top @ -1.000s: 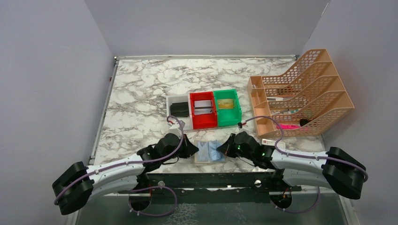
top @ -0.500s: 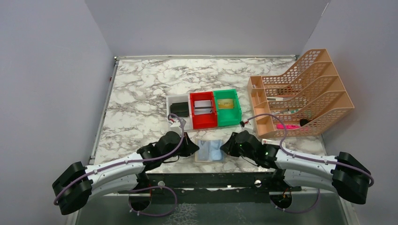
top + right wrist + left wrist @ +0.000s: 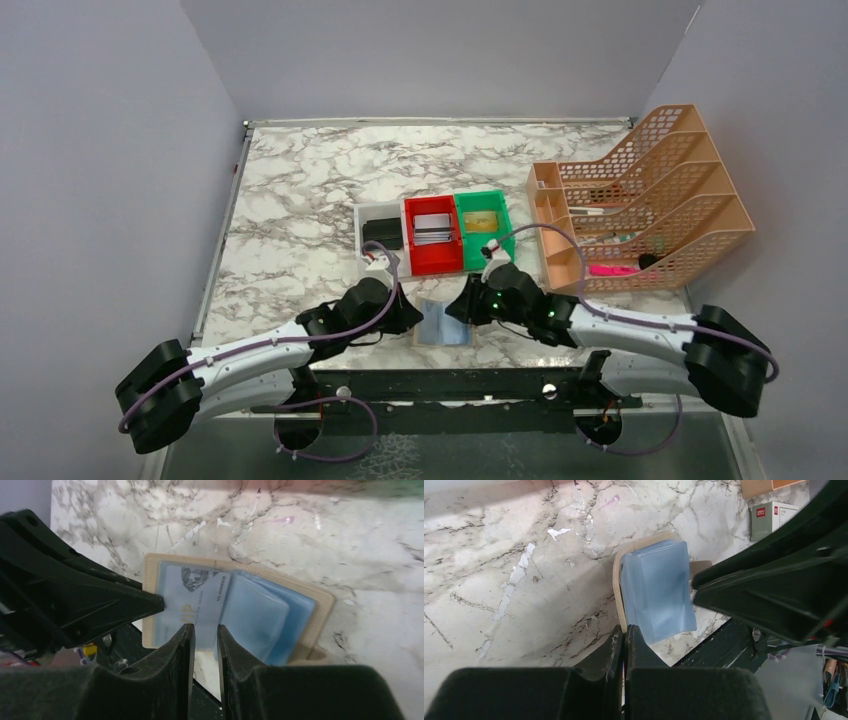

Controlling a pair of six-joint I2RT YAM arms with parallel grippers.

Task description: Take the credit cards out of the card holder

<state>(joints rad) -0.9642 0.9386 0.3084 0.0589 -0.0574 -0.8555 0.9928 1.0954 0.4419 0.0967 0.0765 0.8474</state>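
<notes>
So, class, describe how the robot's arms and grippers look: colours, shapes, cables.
The left arm and right arm have white links between black joints, each trailed by a lilac cable. Each has two black tapering fingers. Green lights dot the right wrist.

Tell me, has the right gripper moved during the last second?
Yes. The right gripper shifted left and up in the top view, nearer the green bin.
</notes>
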